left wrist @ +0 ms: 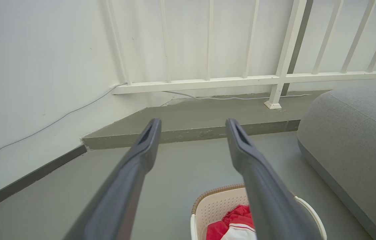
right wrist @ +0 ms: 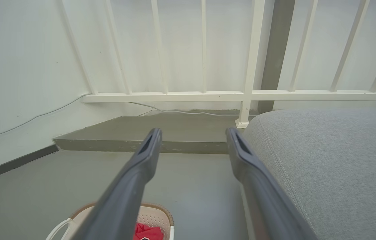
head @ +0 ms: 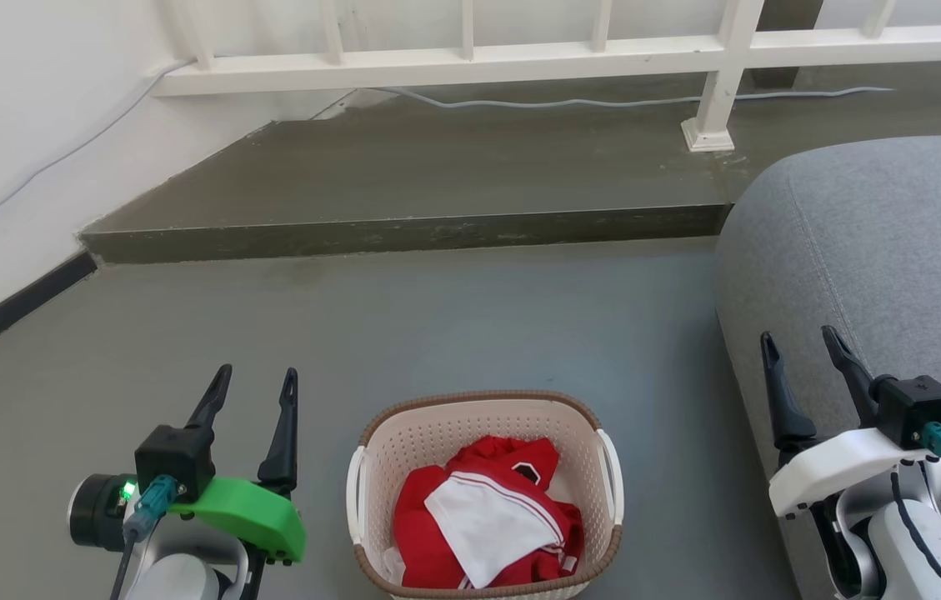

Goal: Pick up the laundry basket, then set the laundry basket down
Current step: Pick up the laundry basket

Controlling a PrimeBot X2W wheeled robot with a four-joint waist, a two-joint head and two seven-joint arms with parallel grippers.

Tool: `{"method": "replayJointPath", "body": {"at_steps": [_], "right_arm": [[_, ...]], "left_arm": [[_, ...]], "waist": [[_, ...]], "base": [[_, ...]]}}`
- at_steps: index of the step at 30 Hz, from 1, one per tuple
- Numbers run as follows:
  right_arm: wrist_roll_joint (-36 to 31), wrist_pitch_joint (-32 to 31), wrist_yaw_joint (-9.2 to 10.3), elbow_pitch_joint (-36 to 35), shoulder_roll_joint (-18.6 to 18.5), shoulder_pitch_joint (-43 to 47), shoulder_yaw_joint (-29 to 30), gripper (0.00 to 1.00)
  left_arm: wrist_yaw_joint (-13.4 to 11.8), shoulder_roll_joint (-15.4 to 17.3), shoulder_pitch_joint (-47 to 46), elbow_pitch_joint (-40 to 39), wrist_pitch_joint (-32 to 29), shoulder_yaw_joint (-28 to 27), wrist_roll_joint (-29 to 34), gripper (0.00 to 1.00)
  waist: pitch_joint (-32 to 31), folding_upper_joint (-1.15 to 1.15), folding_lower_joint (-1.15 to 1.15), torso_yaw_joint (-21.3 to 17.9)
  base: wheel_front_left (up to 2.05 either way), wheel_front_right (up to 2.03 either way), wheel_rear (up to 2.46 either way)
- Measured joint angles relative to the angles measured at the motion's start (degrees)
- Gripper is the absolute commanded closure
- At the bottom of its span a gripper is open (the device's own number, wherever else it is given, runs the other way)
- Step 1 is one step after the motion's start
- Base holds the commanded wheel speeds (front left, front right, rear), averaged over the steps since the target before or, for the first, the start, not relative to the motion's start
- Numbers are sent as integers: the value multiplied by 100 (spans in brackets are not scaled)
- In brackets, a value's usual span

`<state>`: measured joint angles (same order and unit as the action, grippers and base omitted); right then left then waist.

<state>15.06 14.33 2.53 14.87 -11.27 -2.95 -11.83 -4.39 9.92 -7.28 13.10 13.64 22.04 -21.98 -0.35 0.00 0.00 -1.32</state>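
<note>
cream plastic basket: the laundry basket stands on the grey floor, low in the head view, between the two arms and touching neither.
contents: red and white clothes lie bundled inside, below the brown rim.
handles: the left handle and the right handle are both free; nothing is hooked on them or closed round them.
left arm: the left gripper hovers just beside the basket on its left. its fingers are spread wide and point away toward the step, with nothing between them.
right arm: the right gripper hangs further off on the other side, over the edge of the grey sofa. it is also spread wide and empty.
wrist views: each looks along its own parted fingers at the floor, the step and the white railing. the basket sits at the bottom edge of both, below the fingers and not between them.
done so far: nothing, by my reading; the basket looks ungrasped and on the ground.
step in hand: likely the approach, before any reach down to the handles.
left to do: bring both grippers down to the handles or rim, close on them, lift, then set the basket down.
watch for: the right arm is close to the sofa, and an uneven grip could tilt the load.
</note>
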Motion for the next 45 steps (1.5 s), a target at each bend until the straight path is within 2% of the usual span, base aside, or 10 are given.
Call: {"method": "replayJointPath", "body": {"at_steps": [30, 45], "right_arm": [[-58, 0, -96, 80, 74, -3, 62, 0], [-58, 0, -103, 78, 188, -49, 63, 0]], "left_arm": [[-48, -14, -10, 129, 2, -27, 7, 0], [-68, -100, -241, 96, 0, -4, 130, 0]], "waist": [[70, 0, 0, -27], [674, 0, 0, -24]], "base": [[0, 0, 0], [0, 0, 0]]}}
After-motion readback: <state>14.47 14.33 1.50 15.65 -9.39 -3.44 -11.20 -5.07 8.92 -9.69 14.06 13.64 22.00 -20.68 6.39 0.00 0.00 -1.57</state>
